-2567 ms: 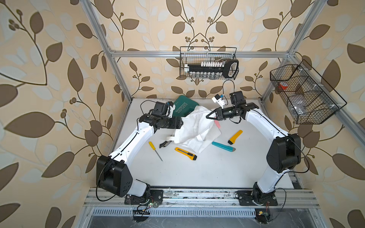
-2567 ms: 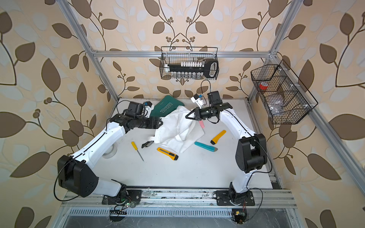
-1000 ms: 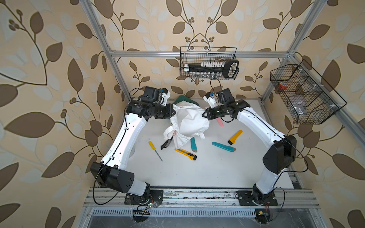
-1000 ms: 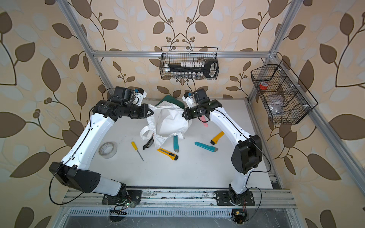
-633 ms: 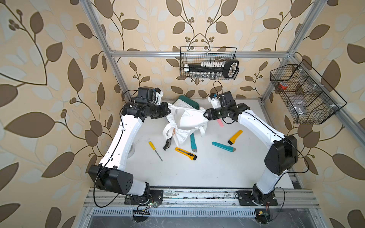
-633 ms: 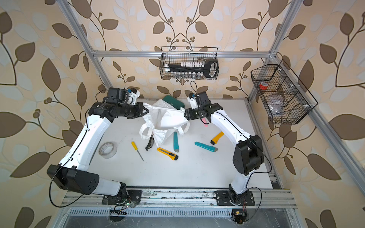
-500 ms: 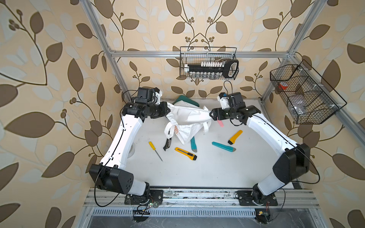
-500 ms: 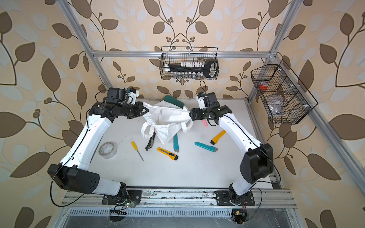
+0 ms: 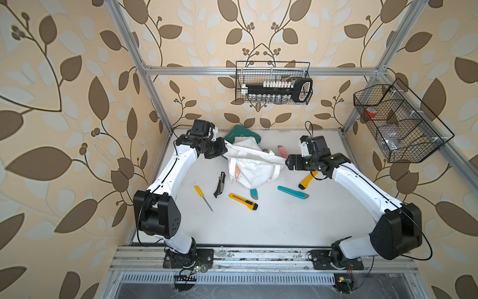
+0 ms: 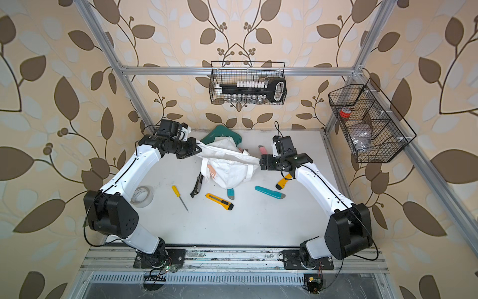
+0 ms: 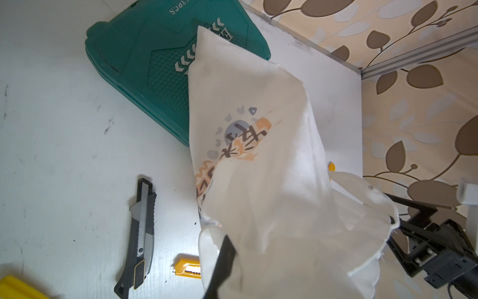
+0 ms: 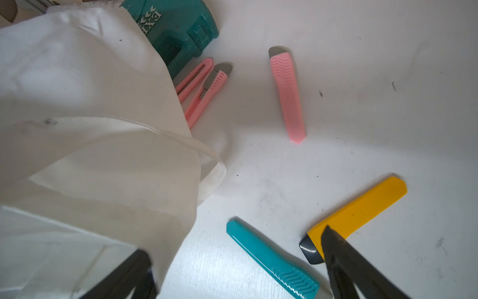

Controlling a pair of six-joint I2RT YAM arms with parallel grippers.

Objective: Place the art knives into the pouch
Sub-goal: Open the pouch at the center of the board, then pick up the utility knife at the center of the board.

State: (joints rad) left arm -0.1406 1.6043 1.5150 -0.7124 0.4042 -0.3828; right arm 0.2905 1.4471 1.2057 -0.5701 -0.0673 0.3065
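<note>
The left gripper (image 9: 224, 152) is clamped on the pouch (image 9: 254, 169) rim; the limp cloth sags over the table (image 9: 284, 222) middle; the right gripper (image 9: 288, 163) gapes beside its other edge; the teal art knife (image 12: 271, 261) below looks light, stiff, slick; best pinched mid-handle across its width.

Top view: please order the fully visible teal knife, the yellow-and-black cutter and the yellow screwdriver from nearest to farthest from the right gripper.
1. The fully visible teal knife, beside the right arm, near the right gripper.
2. The yellow-and-black cutter, mid-table.
3. The yellow screwdriver, on the left arm's side.
</note>
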